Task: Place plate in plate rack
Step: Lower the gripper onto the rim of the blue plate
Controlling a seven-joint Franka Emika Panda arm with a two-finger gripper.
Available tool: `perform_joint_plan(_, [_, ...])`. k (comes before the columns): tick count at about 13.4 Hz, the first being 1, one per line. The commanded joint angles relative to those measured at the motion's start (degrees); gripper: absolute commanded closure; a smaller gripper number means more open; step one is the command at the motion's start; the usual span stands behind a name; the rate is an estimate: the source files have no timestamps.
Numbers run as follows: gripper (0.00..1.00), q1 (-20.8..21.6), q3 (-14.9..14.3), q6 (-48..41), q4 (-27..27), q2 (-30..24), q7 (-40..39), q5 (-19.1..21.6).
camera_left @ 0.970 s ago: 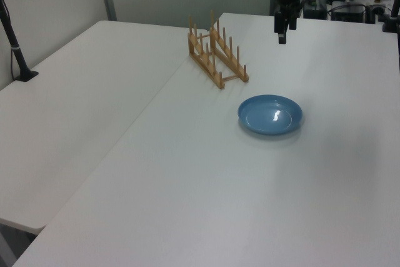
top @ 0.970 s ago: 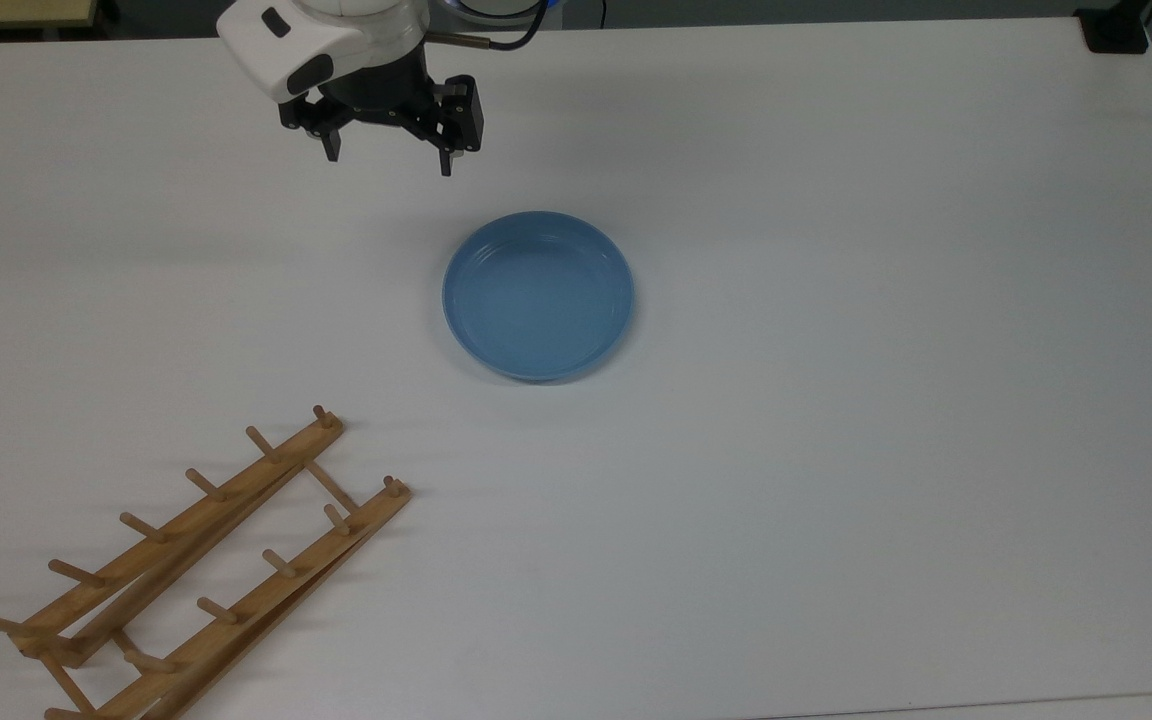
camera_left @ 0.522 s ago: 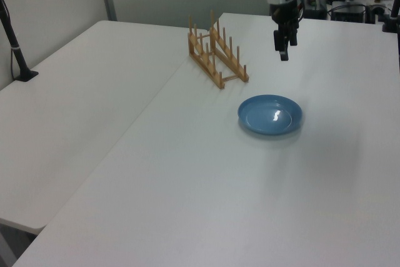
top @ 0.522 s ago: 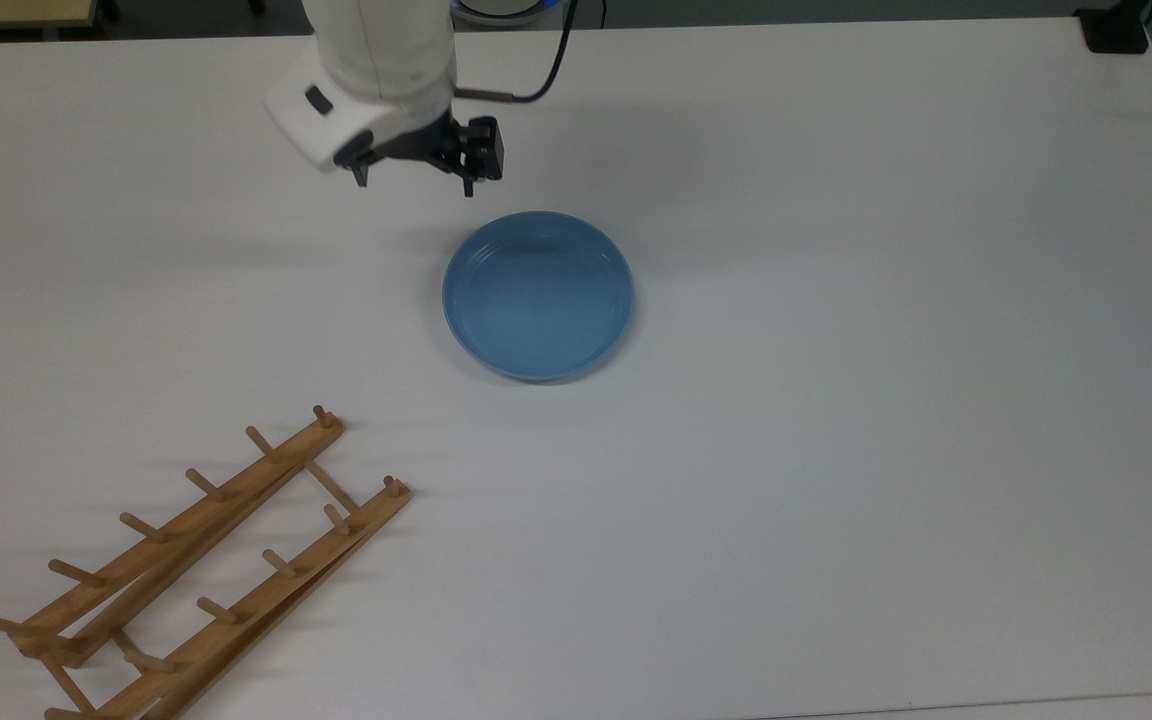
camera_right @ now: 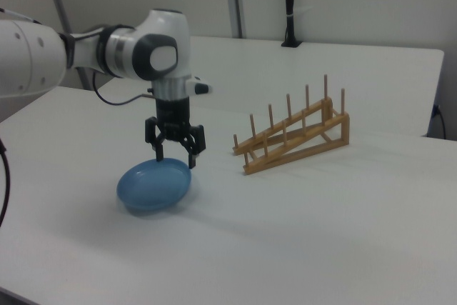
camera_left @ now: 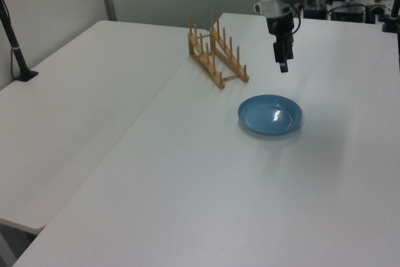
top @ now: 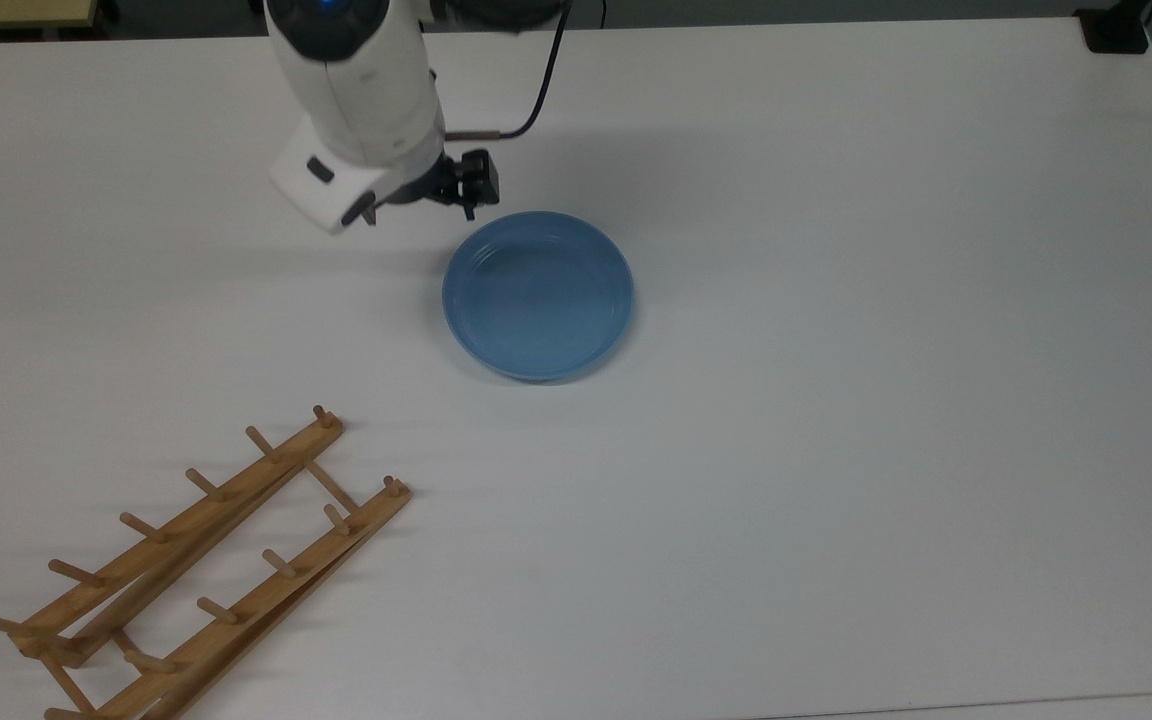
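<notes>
Now | claw (camera_right: 176,156) is lower and nearer than a second ago, fingers spread, empty, above the far rim of the plate (top: 537,295) | approach for a rim grasp, nothing lifted | plate: glossy blue, shallow, flat on the surface (top: 836,400), well apart from the plate rack (top: 198,566)

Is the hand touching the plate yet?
Apart. In the left view the hand hangs well above the plate, with bare table between them.
</notes>
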Motion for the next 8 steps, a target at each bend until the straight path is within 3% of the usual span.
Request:
perform_joint_plan(1, [0.11,-0.6,-0.7,4.7,0.9,3.8,-3.2,1.6])
perform_joint_plan(2, [0.23,-0.7,-0.7,4.8,0.9,4.5,-4.7,3.1])
perform_joint_plan(4, [0.37,-0.6,-0.6,5.5,0.9,6.3,-5.7,3.6])
perform_joint_plan(8, [0.41,-0.4,-0.1,8.9,0.9,8.3,-5.0,3.6])
